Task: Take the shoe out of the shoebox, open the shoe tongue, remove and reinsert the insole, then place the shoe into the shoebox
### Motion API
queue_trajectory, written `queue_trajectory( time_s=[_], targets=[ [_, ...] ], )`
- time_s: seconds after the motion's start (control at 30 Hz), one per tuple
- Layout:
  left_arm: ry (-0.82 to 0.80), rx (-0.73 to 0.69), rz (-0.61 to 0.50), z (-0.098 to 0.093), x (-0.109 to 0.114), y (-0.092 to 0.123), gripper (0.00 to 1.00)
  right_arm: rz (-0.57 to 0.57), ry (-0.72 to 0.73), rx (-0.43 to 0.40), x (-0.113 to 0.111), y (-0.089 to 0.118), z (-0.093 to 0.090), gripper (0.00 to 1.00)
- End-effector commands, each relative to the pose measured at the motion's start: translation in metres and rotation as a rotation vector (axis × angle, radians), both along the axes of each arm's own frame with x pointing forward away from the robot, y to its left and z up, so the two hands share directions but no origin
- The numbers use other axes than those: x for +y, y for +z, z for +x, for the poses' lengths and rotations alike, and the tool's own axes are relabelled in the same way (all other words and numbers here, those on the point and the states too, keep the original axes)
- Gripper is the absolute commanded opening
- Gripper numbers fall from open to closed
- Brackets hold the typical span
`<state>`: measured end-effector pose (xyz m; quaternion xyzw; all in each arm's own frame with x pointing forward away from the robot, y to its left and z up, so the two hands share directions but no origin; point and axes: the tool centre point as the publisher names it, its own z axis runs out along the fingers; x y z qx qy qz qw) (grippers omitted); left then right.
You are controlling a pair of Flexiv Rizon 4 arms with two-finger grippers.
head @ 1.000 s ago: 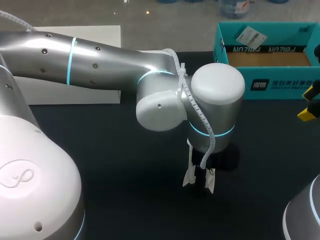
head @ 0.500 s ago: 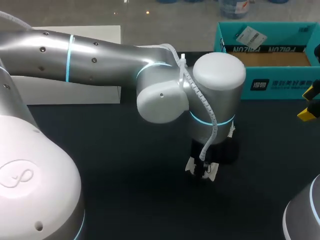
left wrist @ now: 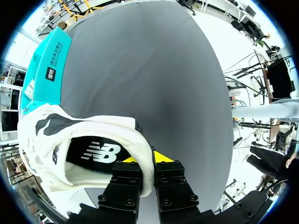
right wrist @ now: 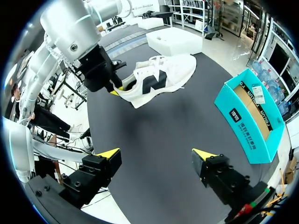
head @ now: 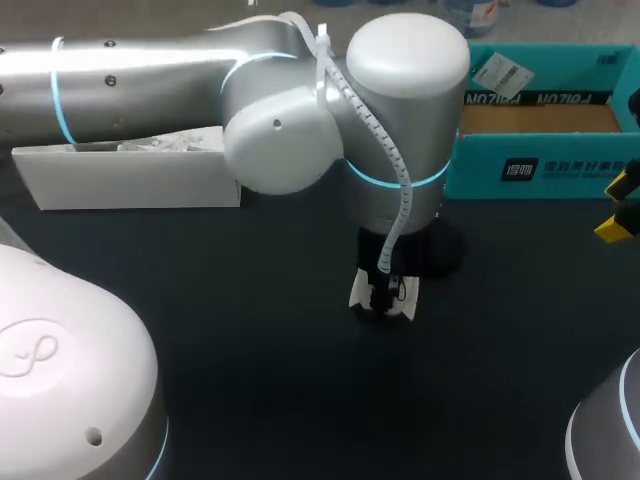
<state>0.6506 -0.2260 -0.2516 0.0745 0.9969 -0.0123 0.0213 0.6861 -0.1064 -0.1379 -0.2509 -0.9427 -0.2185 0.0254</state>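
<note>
White mesh sneaker [right wrist: 161,74] with a black side logo is out of the teal cardboard shoebox [right wrist: 254,114], over the black surface [right wrist: 163,140]. Your left tool [left wrist: 147,158] pinches its heel collar [left wrist: 138,140]; grip firmly and carry it to the white box, to put it in.

Head camera looks down from behind; the left wrist camera hugs the shoe [left wrist: 105,129], which the right wrist camera sees from farther off.
</note>
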Motion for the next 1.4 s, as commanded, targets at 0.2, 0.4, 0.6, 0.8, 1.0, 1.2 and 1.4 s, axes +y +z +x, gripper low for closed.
queue_trajectory(
  time_s=[0.2,0.4,0.6,0.8,1.0,1.2,1.4],
  targets=[
    [0.003,-0.033,-0.056,-0.006,0.033,0.034,0.00,-0.002,0.000,0.002,0.000,-0.001,0.001,1.00],
    [0.003,-0.033,-0.056,-0.006,0.033,0.034,0.00,-0.002,0.000,0.002,0.000,-0.001,0.001,1.00],
    [0.029,0.010,-0.046,0.021,0.045,0.037,0.00,-0.002,0.000,0.002,0.000,-0.001,0.001,1.00],
    [0.070,0.093,0.004,0.094,0.085,0.046,0.00,-0.002,0.000,0.002,0.000,-0.001,0.001,1.00],
    [0.105,0.132,0.014,0.150,0.128,0.057,0.00,-0.002,0.000,0.002,0.000,-0.001,0.001,1.00],
    [0.188,0.134,0.013,0.201,0.175,0.075,0.00,-0.002,0.000,0.002,0.000,-0.001,0.001,1.00],
    [0.246,0.180,0.017,0.245,0.220,0.082,0.00,-0.002,0.000,0.002,0.000,-0.001,0.001,1.00]
  ],
)
